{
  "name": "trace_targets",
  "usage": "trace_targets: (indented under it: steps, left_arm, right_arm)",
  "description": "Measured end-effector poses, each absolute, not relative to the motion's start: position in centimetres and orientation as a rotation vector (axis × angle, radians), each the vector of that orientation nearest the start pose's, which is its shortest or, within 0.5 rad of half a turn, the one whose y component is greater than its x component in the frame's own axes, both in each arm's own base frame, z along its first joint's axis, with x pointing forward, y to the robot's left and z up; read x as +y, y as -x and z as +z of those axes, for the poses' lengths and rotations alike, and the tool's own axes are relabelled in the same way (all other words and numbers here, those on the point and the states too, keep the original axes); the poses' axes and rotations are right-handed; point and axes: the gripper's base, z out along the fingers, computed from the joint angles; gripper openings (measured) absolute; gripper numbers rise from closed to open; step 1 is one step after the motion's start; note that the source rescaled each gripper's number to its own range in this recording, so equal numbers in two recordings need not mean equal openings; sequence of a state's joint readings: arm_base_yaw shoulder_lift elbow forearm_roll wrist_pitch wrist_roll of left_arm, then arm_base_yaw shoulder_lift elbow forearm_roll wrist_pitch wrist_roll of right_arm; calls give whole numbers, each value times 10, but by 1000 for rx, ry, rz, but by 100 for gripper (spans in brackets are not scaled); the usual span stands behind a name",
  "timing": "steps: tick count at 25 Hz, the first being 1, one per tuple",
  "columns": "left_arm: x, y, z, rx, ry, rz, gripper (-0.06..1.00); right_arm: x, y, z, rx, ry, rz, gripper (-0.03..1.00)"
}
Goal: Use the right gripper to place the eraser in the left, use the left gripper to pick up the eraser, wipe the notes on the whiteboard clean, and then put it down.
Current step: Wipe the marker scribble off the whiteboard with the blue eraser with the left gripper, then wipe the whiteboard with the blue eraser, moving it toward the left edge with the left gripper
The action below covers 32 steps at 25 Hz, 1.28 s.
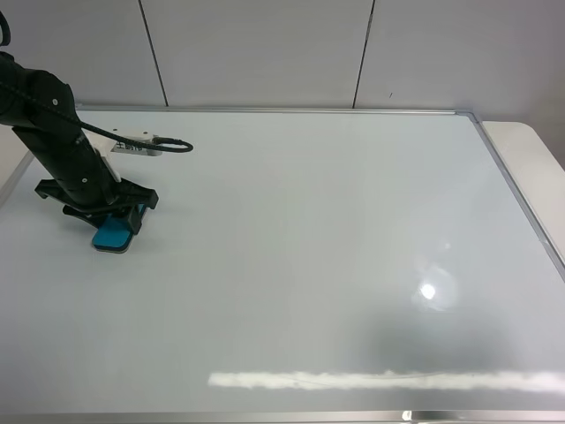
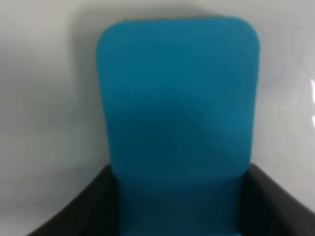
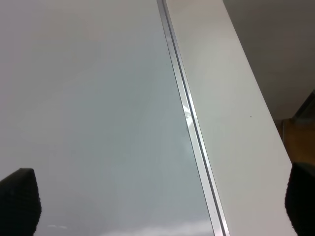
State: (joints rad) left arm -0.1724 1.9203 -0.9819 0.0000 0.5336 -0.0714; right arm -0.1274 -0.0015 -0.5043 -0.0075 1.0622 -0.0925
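Left wrist, eraser [image 2: 178, 113] between pincer [image 2: 178, 206] jaws

Teal-blue eraser [image 1: 113, 233] in black left tool [image 1: 109, 212] on glossy white, silver-framed whiteboard [image 1: 309, 256]

whiteboard [image 3: 88, 108], silver frame [image 3: 189, 118], jaws wide apart

Left wrist view blurred; eraser [image 2: 177, 113] cut off between the fingers [image 2: 88, 211]
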Motion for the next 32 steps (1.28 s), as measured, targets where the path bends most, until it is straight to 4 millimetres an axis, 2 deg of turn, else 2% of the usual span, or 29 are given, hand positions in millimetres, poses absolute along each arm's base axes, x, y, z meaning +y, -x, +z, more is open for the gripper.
trace_targets:
  steps: [5, 10, 15, 18, 21, 25, 28, 32]
  left_arm:
    - [-64, -328, 119, 2996, -180, -21, 7]
    - [-93, -331, 135, 3158, -244, 28, 7]
    - [-125, -352, 168, 3063, -223, -12, 7]
    - [-135, -360, 181, 3008, -190, -58, 7]
    - [-133, -367, 175, 2995, -65, -106, 7]
    - [-124, -377, 152, 3019, 71, -122, 7]
    - [-121, -378, 138, 3050, 105, -110, 7]
    - [-122, -381, 134, 3037, 109, -117, 7]
  right_arm:
    - [0, 6, 278, 2043, -36, -147, 100]
    - [0, 6, 278, 2043, -36, -147, 100]
    - [0, 6, 278, 2043, -36, -147, 100]
    - [0, 6, 278, 2043, -36, -147, 100]
    - [0, 6, 278, 2043, -36, -147, 100]
    - [0, 6, 278, 2043, -36, -147, 100]
    - [0, 6, 278, 2043, -36, -147, 100]
    - [0, 6, 278, 2043, -36, -147, 100]
